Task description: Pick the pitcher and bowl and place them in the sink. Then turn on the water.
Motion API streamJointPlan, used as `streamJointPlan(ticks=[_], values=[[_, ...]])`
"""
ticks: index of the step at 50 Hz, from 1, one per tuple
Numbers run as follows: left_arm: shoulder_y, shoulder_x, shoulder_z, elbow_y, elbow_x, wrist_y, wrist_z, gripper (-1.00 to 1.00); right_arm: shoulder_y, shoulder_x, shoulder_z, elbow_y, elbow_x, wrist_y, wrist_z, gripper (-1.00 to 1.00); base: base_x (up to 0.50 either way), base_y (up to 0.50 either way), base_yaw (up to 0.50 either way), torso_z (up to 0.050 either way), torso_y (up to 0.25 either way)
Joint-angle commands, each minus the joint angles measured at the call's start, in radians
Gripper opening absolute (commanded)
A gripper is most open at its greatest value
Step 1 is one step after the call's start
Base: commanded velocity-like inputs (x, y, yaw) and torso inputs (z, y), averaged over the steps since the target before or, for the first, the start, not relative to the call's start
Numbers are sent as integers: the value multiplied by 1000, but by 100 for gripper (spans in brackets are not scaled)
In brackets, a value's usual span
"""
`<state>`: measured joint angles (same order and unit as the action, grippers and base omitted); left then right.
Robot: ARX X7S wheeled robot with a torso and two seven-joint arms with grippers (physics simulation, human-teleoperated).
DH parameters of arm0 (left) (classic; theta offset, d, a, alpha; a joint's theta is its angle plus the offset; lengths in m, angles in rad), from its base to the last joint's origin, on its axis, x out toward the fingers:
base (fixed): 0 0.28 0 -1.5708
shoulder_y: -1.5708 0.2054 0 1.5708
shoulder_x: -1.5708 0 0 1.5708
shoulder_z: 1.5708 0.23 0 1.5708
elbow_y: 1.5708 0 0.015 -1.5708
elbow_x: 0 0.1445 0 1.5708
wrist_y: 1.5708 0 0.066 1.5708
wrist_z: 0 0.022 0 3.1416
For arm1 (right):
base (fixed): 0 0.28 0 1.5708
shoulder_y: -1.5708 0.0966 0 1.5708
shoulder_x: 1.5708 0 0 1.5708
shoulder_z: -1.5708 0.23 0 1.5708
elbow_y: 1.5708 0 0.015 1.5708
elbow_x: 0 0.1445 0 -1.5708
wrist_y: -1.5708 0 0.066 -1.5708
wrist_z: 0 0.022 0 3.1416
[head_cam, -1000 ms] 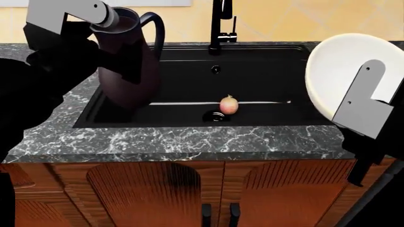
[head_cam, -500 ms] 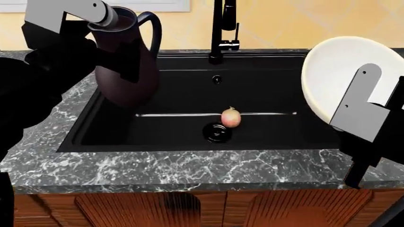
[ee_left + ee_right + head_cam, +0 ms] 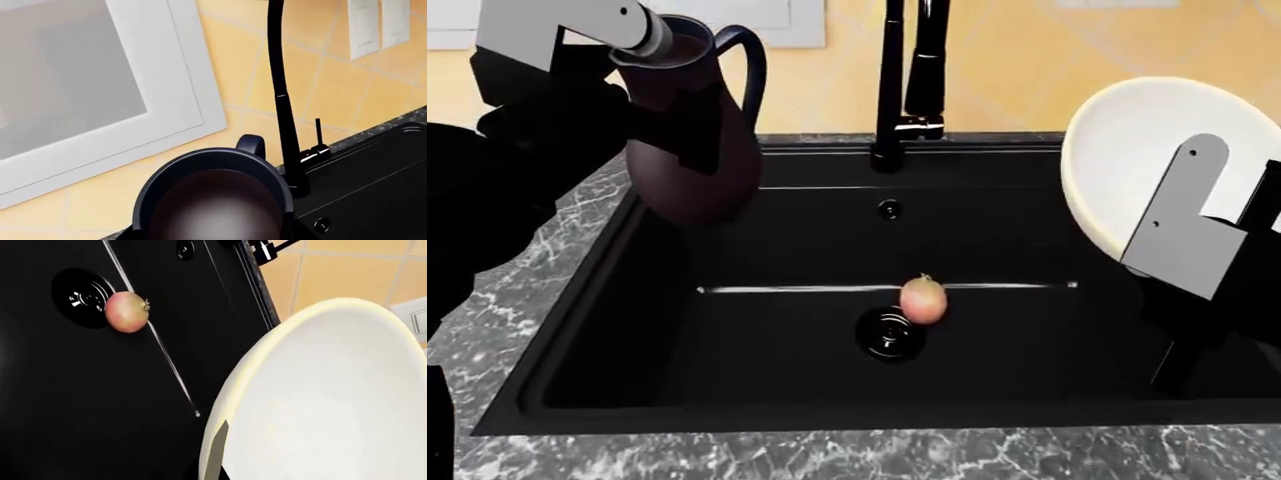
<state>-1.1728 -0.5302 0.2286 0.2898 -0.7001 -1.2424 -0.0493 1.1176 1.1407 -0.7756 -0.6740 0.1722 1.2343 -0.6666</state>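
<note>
— Pitcher (image 3: 694,140) up high over the sink's (image 3: 587,330) left rear corner, clear of the basin floor, upright, loop handle turned toward the faucet (image 3: 894,90). What is the left gripper (image 3: 661,125) doing?

— Clamped on it, from the head view: dark fingers across the body, grey wrist housing at the rim. The left wrist view hides the fingers completely; it only looks down the pitcher's (image 3: 213,200) round mouth, with the faucet (image 3: 283,115) rising just beside it and a white window frame (image 3: 167,80) on the yellow tiled wall.

— And the bowl (image 3: 1154,170)?

— Tipped up on edge at the sink's right side, its hollow facing the camera, held in the air. The right gripper (image 3: 1174,275) sits at its lower edge, a grey plate lapping over the cream surface, so it is closed on the rim.

— Does the right wrist view add anything?

— It does: the bowl's (image 3: 320,400) pale yellow rim fills the frame, and past it a pomegranate (image 3: 125,312) lies touching the round drain (image 3: 83,297) on the black floor. The head view shows that pomegranate (image 3: 924,298) too, just right of the drain (image 3: 889,334).
</note>
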Motion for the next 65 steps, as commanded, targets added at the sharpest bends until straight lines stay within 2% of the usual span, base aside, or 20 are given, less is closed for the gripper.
streamJointPlan(ticks=[1, 18, 40, 65], values=[[-18, -1, -25, 8, 23, 11, -22, -100, 10, 1, 8, -4, -23, -2, 4, -100, -6, -387, 0, 0, 10], [-19, -1, -23, 9, 16, 12, -27, -100, 7, 7, 12, -13, -18, 2, 5, -100, -6, -373, 0, 1, 3], [2, 9, 4, -32, 26, 31, -28, -100, 12, -6, -4, 16, -26, -16, -1, -100, 0, -8, 0, 1, 3], [97, 62, 148, -217, 89, 161, 47, -100, -16, -1, 14, 12, -11, -18, 18, -100, 0, 0, 0, 1, 3]])
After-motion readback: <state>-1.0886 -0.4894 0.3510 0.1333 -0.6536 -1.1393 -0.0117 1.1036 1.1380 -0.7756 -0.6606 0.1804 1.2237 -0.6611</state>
